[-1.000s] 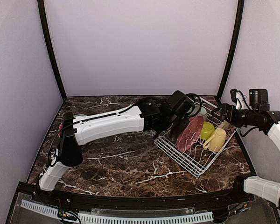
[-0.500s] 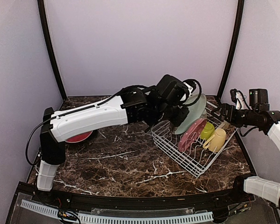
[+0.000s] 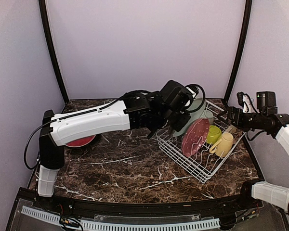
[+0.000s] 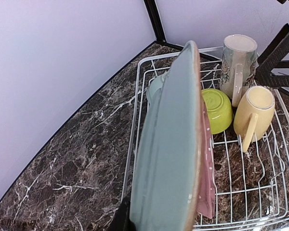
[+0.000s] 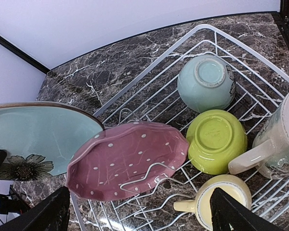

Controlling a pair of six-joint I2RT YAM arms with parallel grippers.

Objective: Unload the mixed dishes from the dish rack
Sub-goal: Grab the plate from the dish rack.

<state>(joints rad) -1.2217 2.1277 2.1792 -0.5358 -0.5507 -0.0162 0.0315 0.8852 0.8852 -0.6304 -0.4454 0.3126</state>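
1. Left gripper [image 3: 177,120] pinches the grey-green plate [image 4: 168,144] by its edge. The plate stands on edge at the left side of the dish rack [image 3: 183,161], just beside the pink dotted plate [image 5: 127,161].
2. Right gripper [image 3: 228,115] is spread wide and empty.

Risk: the smooth glazed disc can slip, or catch the thin wire prongs [image 5: 149,175].

Wire rack [image 3: 190,163] holds leaning pink dotted plate [image 5: 127,156], lime bowl [image 5: 216,139], mint bowl [image 5: 206,82], yellow mug [image 5: 221,197], cream mug [image 5: 279,139]; grey-green plate [image 5: 38,130] upright.
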